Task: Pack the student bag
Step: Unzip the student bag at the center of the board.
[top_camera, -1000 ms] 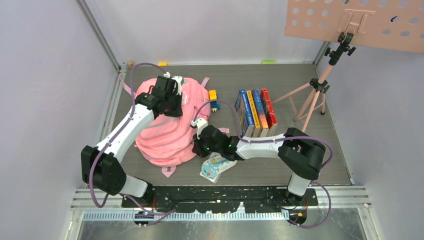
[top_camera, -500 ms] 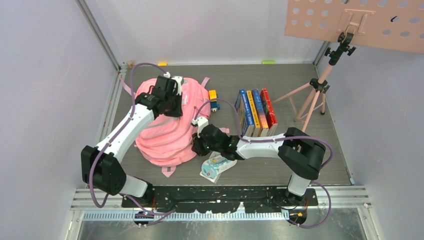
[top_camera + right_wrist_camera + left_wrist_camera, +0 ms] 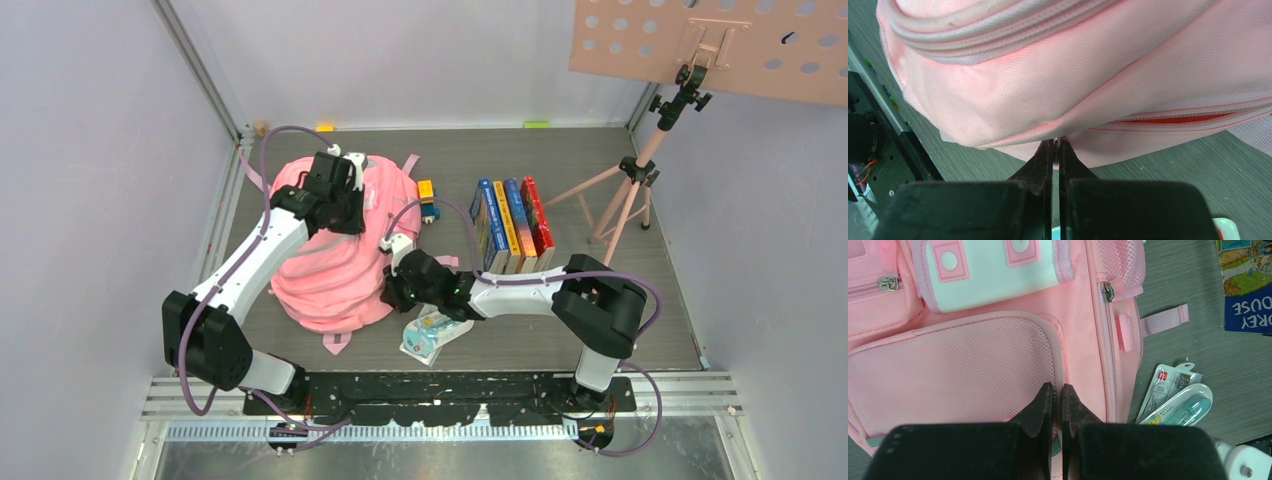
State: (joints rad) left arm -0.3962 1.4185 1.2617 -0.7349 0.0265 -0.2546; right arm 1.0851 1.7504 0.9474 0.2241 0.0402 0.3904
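My right gripper (image 3: 1055,145) just crept in and re-pinched. Its jaws are closed tight on the near side seam of the big soft pink fabric backpack (image 3: 330,275), but I can't tell if it caught anything. The left gripper (image 3: 1057,390) is closed too, tips by the backpack's mesh pocket. The zip looks barely cracked open, so I reckon no packing yet. The row of colourful books (image 3: 512,225) waits right of the backpack.

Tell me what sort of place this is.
Probably a robot test cell in a lab, not a classroom: bare walls with an aluminium frame box in the table, and the student bag, books and music stand look like staged props.
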